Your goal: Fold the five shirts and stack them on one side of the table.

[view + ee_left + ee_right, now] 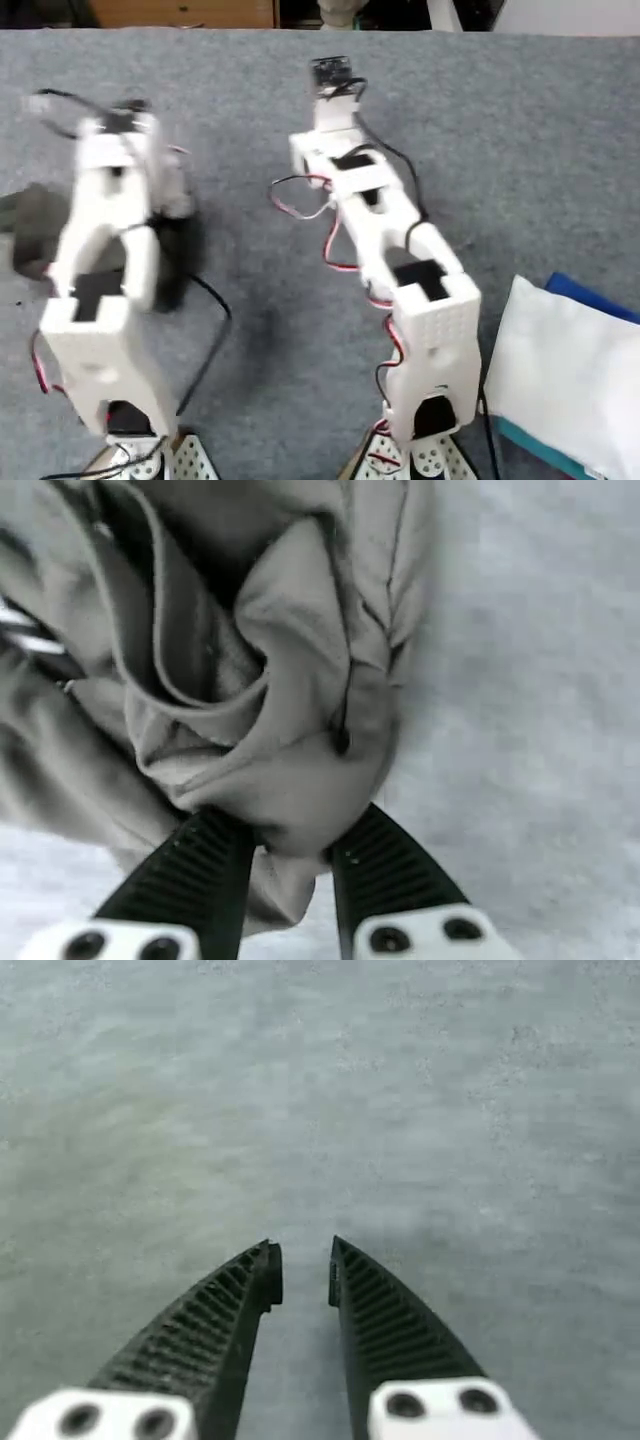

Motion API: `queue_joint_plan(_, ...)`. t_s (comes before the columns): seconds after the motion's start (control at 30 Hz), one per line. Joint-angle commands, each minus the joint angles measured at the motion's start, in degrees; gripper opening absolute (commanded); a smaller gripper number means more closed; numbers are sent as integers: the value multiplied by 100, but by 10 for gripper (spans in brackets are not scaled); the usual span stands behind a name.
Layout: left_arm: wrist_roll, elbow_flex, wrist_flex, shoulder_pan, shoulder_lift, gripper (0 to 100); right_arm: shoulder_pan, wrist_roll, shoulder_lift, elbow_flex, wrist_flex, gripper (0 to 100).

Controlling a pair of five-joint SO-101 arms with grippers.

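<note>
A crumpled olive shirt is bunched in front of my left gripper, whose black fingers are shut on a fold of it. In the high view, olive cloth shows at the table's left edge beside the left arm. My right gripper hangs over bare grey table covering, its fingers a narrow gap apart with nothing between them. It sits at the far middle of the table. A folded white shirt lies on top of a blue one at the near right.
The table is covered in grey carpet-like cloth. Red, white and black cables trail beside the right arm. Both arm bases stand at the near edge.
</note>
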Motion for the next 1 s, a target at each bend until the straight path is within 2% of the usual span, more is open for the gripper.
queue_joint_plan(0.0, 229, 1125, -633, 923, -822, 19, 462, -53, -435, -189, 35, 101)
queue_joint_plan(0.07, 237, 1653, -870, 1248, -1209, 19, 479, -53, -435, -180, 35, 101)
queue_joint_plan(0.13, 422, 2004, -985, 1257, -1666, 27, 470, -53, -435, -180, 35, 101)
queue_joint_plan(0.27, 826, 2171, -774, 870, -2765, 144, 470, -53, -435, -180, 35, 101)
queue_joint_plan(0.43, 1125, 2171, -202, -387, -3960, 287, 453, -26, -435, -163, 35, 101)
queue_joint_plan(0.63, 1125, 2321, -360, -2884, -4295, 301, 444, -26, -435, -154, 35, 101)
queue_joint_plan(0.7, 1125, 2655, -607, -3376, -4180, 301, 444, -18, -426, -154, 35, 101)
queue_joint_plan(0.8, 1125, 3174, -651, -3481, -3873, 301, 374, -18, -426, -145, 35, 101)
queue_joint_plan(0.97, 1125, 3429, -677, -3059, -3125, 301, 356, -18, -426, -145, 35, 101)
